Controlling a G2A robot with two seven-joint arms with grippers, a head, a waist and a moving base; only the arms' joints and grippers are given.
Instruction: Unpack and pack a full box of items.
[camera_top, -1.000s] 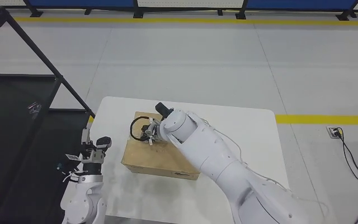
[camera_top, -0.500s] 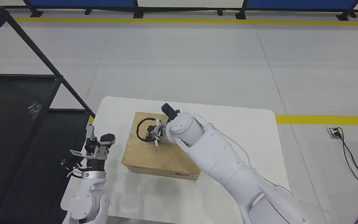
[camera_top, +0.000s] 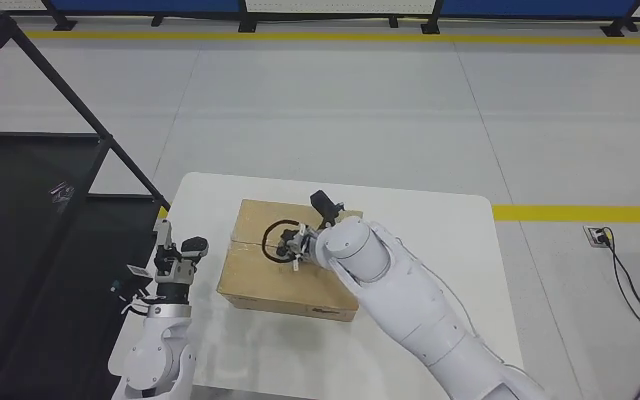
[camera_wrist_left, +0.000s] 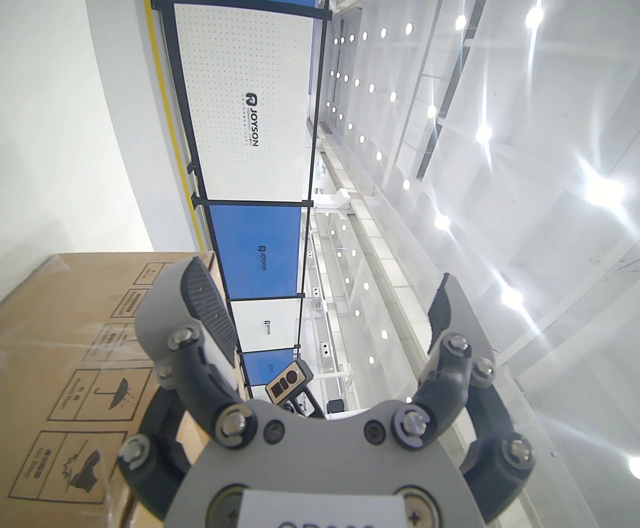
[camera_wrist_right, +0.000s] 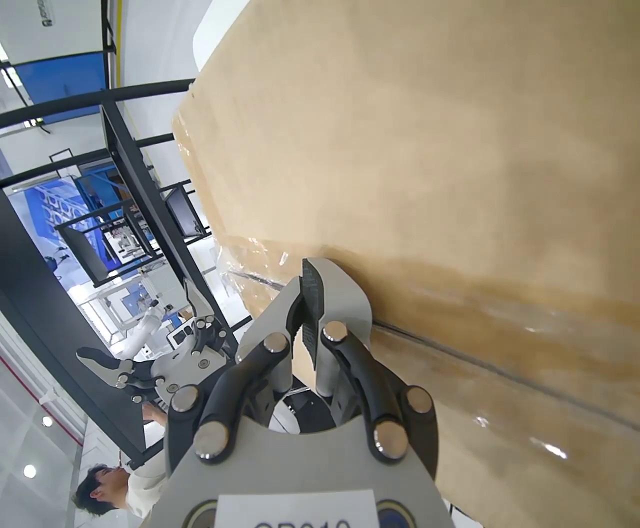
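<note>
A closed brown cardboard box (camera_top: 262, 282) lies on the white, round-cornered tabletop (camera_top: 450, 250), towards its left half, with the top flaps sealed by a strip of clear tape (camera_wrist_right: 500, 385) along the middle seam. Printed handling symbols mark the side of the box facing the left arm (camera_top: 160, 335).

The right arm (camera_top: 400, 300) stretches across the box top from the right. Its jaws are clenched with nothing between them, and their tips lie over the seam near the middle of the lid. They look to be resting on the tape, though contact is hard to confirm from the wrist view.

The left arm stands just beside the box's left side, at the tabletop's left edge. Its jaws point upward, released and spread wide, holding nothing and not touching the cardboard.
</note>
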